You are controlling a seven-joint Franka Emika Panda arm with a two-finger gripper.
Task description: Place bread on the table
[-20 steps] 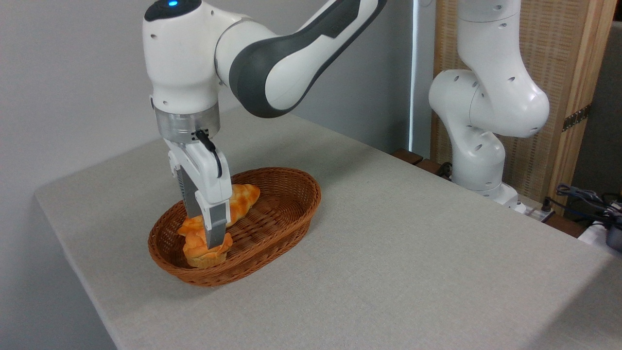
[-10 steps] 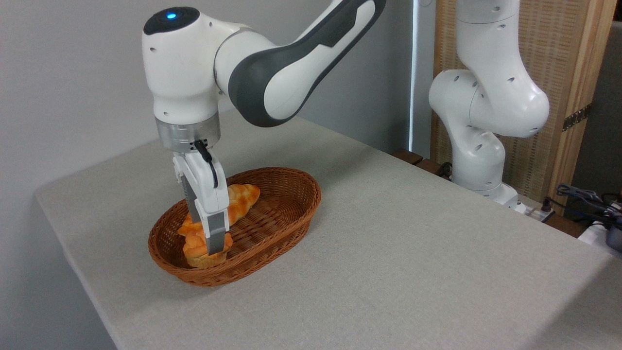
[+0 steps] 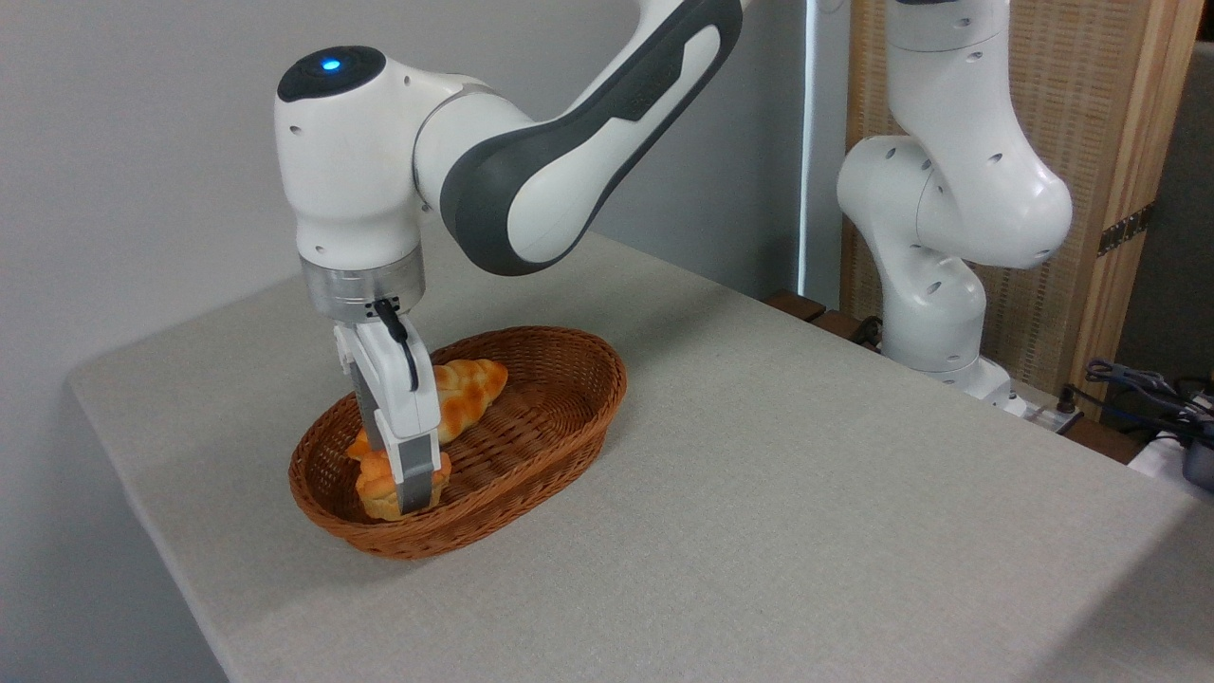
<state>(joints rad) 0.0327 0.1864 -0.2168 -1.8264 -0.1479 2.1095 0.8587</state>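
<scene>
right, one fixed view. my gripper [image 3: 408, 498] points straight down into the basket [image 3: 531, 455], fingers around the bun [image 3: 379, 486] at the near-left end, so it sits directly under my hand. can't tell if i've clamped it: near finger hides the contact, far finger's tip is out of sight. loaf [image 3: 465, 391] lies just behind. bare table [image 3: 759, 493] is to the right.
</scene>
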